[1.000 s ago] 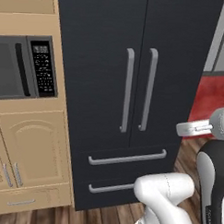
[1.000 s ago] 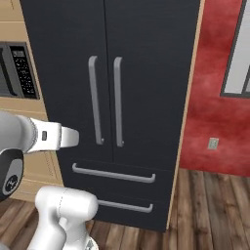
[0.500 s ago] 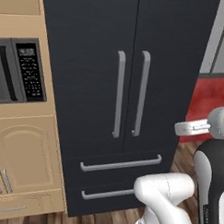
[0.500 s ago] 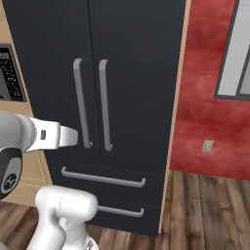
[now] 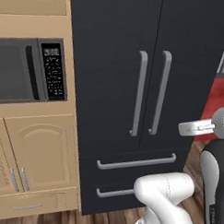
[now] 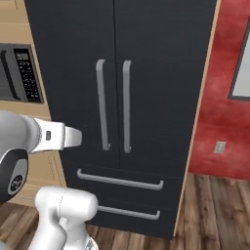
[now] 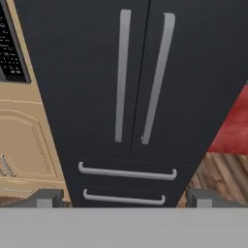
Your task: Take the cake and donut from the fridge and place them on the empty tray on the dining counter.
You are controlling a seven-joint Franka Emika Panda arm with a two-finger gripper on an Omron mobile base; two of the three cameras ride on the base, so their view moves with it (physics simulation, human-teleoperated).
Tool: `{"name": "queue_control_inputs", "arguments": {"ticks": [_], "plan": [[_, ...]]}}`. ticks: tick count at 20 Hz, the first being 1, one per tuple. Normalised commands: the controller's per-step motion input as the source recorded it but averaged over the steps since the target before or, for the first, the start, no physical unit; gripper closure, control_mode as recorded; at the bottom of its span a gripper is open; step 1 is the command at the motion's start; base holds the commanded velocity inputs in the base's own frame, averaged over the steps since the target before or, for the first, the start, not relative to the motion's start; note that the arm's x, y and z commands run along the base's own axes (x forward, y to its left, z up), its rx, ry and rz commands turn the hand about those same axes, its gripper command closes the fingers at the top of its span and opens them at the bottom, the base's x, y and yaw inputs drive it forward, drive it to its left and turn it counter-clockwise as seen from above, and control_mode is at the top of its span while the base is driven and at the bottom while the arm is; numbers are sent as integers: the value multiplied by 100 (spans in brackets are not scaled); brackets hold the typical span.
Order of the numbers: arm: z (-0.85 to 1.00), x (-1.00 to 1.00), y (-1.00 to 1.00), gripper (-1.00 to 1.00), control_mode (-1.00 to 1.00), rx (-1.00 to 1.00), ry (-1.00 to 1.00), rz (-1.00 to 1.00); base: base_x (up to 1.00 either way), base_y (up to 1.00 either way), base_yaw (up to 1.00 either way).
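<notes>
The gripper (image 7: 123, 198) has its jaws spread wide with nothing between them; its two dark fingertips (image 7: 47, 197) rise far apart at the bottom of the hand view. It is aimed straight at the fridge (image 7: 131, 72) and is well short of it, touching nothing.

Directly ahead of the gripper and above its line stand the two door handles (image 7: 122, 72), side by side at the seam. Below them, nearer the fingertips, run two drawer handles (image 7: 127, 172). Both doors are closed, so the cake and donut, presumably inside, are hidden. The tray and dining counter lie outside these pictures.

To the gripper's left are the tan cabinets (image 5: 33, 161) and a microwave (image 5: 28, 69); to its right, a red wall (image 6: 227, 122) over wooden floor (image 6: 215, 205).

Risks, as I judge them: the handles sit so close that the fingers could straddle both or jam between them. A grip taken too low could slip off as the door swings. The base may also stand where the opening door would strike the arm.
</notes>
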Motion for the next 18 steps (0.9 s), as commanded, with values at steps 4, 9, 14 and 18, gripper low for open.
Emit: {"name": "queue_control_inputs", "arguments": {"ticks": [4, 9, 14, 18], "plan": [[0, 0, 0, -100, 100, 0, 0, 0, 0, 11, 0], [0, 0, 0, -100, 100, 0, 0, 0, -64, 0, 0], [0, 0, 0, -100, 100, 0, 0, 0, -28, 5, 0], [0, 0, 0, -100, 100, 0, 0, 0, 71, -17, 0]]}}
